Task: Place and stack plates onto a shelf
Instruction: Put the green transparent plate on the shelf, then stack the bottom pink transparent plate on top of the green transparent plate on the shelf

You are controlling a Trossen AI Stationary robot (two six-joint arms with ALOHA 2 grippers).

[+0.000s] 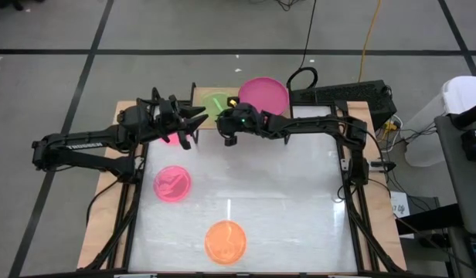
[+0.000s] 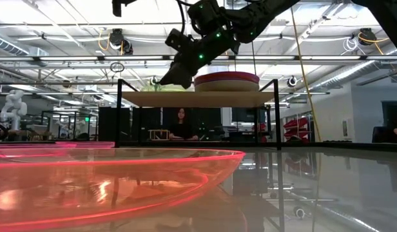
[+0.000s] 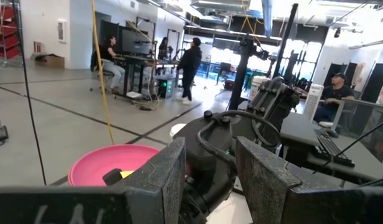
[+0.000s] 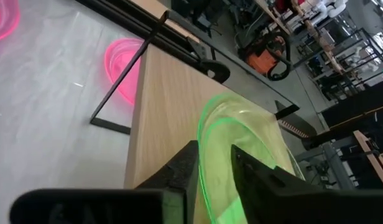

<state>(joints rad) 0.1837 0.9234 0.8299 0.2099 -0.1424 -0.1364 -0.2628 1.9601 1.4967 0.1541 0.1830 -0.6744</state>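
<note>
The light-wood shelf (image 1: 201, 94) stands at the table's far edge. A magenta plate (image 1: 263, 94) lies on its right half, on top of a low stack in the low view (image 2: 226, 80). My right gripper (image 4: 213, 152) is letting go of a translucent green plate (image 1: 215, 103) over the shelf's left half. My left gripper (image 1: 193, 123) is open and empty, just left of it, above a pink plate (image 1: 171, 139). A second pink plate (image 1: 172, 184) and an orange plate (image 1: 225, 241) lie flat on the table. My right gripper has the green plate's near rim (image 4: 205, 138) between its two parted fingers, one on each face. The fingers slant down from the table's right and near side. The plate is over the shelf board (image 4: 160, 93); whether its far edge touches the board I cannot tell.
The shelf's thin black legs (image 2: 119, 113) stand at its ends. Cables and a power strip (image 1: 338, 93) lie behind the table's far right corner. People sit and stand in the room beyond. The white tabletop (image 1: 292, 201) lies bare at the right and middle.
</note>
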